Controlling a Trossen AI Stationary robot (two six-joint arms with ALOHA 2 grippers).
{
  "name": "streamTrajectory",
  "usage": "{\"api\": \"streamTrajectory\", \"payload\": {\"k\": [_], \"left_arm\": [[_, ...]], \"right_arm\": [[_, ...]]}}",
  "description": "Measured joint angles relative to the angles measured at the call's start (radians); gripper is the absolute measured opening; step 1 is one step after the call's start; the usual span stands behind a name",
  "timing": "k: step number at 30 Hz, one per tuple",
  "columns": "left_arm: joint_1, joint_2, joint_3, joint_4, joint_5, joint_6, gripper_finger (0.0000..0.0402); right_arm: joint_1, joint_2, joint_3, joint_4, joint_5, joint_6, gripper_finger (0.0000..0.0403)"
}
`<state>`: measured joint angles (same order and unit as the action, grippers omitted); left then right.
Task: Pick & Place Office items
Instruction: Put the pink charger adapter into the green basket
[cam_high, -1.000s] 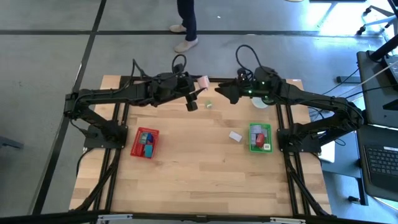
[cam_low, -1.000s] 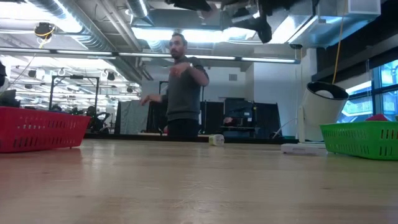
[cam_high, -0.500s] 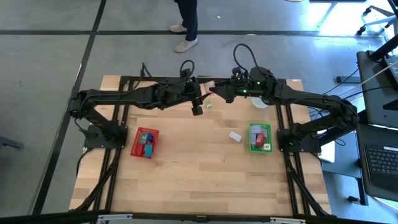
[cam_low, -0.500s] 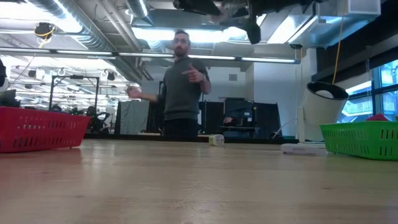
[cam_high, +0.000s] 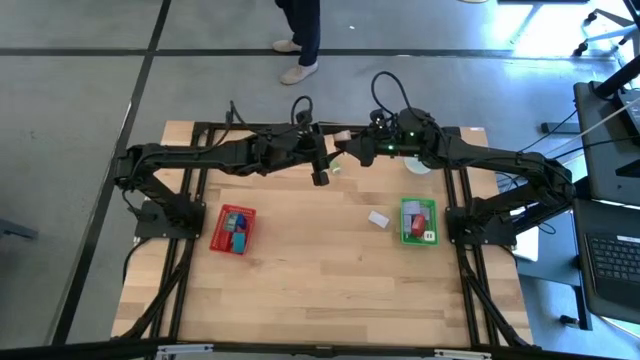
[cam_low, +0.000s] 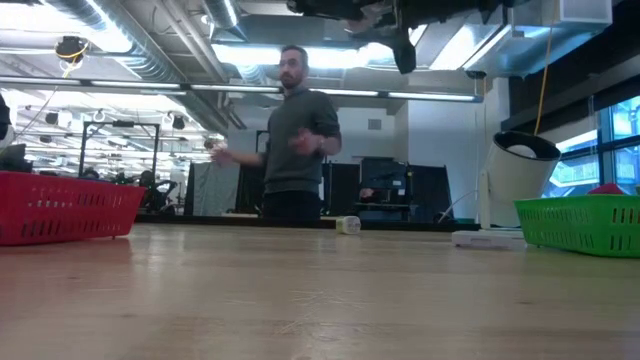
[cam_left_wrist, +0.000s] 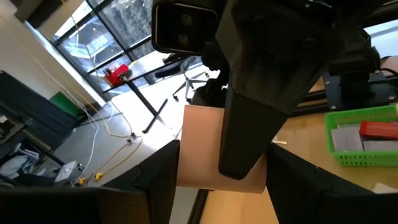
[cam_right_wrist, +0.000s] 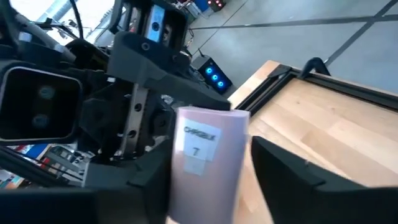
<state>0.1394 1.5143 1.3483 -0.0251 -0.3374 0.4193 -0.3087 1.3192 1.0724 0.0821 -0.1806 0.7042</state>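
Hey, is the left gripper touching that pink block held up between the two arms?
Touching. The left wrist view shows the pink block between the left gripper's two dark fingers, both against its sides with no gap.

A person (cam_low: 295, 135) stands beyond the table (cam_high: 310, 270); white roll (cam_low: 517, 175) near its edge

High view looks straight down on the whole bench (cam_high: 320, 270); low view skims level across it toward the room. Both wrist views sit close (facing each other), sharing one pink block (cam_right_wrist: 205, 155).
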Motion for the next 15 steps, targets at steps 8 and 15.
{"api": "streamTrajectory", "payload": {"k": [8,15], "left_arm": [[-0.004,0.003,0.0,0.009,0.008,0.064,0.0202],[-0.006,0.002,0.0,0.008,0.013,0.069,0.0217]], "right_arm": [[-0.002,0.001,0.0,0.001,-0.027,0.044,0.0121],[-0.002,0.001,0.0,0.001,-0.038,0.039,0.0121]]}}
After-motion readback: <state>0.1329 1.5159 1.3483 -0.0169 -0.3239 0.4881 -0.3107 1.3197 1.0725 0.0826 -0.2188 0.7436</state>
